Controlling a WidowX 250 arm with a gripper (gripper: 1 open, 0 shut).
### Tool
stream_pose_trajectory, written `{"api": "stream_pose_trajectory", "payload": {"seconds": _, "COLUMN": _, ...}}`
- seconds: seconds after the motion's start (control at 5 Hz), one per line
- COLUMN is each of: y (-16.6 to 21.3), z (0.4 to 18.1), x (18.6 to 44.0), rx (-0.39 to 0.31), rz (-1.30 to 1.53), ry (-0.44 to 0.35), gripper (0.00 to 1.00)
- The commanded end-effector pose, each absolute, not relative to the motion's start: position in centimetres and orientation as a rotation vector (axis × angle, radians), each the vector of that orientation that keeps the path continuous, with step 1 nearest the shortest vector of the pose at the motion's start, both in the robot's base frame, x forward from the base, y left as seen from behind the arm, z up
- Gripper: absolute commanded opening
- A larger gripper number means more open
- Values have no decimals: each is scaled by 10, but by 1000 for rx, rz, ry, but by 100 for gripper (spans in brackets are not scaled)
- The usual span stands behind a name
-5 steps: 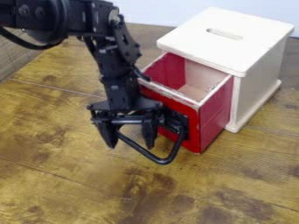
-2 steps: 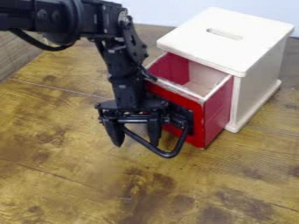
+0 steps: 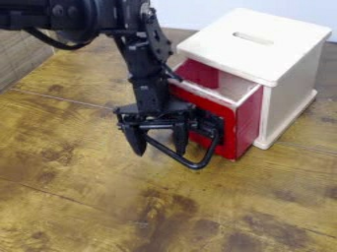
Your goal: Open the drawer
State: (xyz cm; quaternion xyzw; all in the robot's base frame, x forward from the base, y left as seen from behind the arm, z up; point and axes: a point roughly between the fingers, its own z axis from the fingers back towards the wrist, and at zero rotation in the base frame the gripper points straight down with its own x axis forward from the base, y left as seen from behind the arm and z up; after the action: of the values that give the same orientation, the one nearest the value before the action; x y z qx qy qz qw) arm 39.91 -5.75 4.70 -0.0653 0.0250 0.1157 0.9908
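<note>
The red drawer (image 3: 235,120) stands partly pulled out of the pale wooden cabinet (image 3: 279,61), showing pale wood inside. Its front carries a black plate and a large black loop handle (image 3: 200,157) that reaches down toward the table. My black gripper (image 3: 161,139) hangs right in front of the drawer face with its fingers (image 3: 140,140) spread open, pointing down. The fingers straddle the upper part of the loop handle; I cannot tell whether they touch it. The arm comes in from the upper left.
The brown wooden table (image 3: 79,197) spreads out to the left and front. The cabinet has a slot in its top (image 3: 254,37). The table's far edge runs along the upper left.
The gripper has moved right and slightly up, closer to the drawer front. It stays open. The drawer looks less far out than before.
</note>
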Motion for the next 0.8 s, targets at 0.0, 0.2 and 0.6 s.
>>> {"api": "stream_pose_trajectory", "payload": {"seconds": 0.0, "y": -67, "z": 74, "x": 411, "rx": -140, "rz": 223, "ry": -25, "gripper": 0}}
{"api": "stream_pose_trajectory", "payload": {"seconds": 0.2, "y": -67, "z": 74, "x": 412, "rx": -136, "rz": 231, "ry": -20, "gripper": 0}}
{"api": "stream_pose_trajectory", "payload": {"seconds": 0.6, "y": -66, "z": 75, "x": 412, "rx": -131, "rz": 245, "ry": -9, "gripper": 0}}
